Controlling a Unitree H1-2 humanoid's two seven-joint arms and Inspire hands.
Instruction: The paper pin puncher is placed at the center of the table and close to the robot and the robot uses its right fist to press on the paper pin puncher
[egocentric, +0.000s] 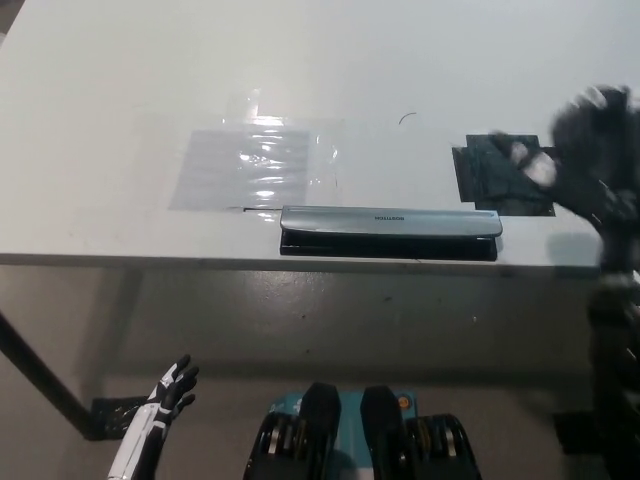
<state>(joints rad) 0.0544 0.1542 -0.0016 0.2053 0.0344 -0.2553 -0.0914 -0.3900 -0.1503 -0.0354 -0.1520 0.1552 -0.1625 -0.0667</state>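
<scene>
The white table (120, 60) is bearing the long paper pin puncher (389, 232) at its near edge, well to the left of the blurred black right hand (592, 160), whose finger state cannot be told. The white left hand (165, 398) is hanging low, fingers spread.

Brushed-metal puncher (390, 220), glossy plastic sheet (250, 165), matt table (120, 70)

White table (120, 60), clear plastic sheet (245, 165) taped flat, dark tape patch (495, 170) to its right
</scene>
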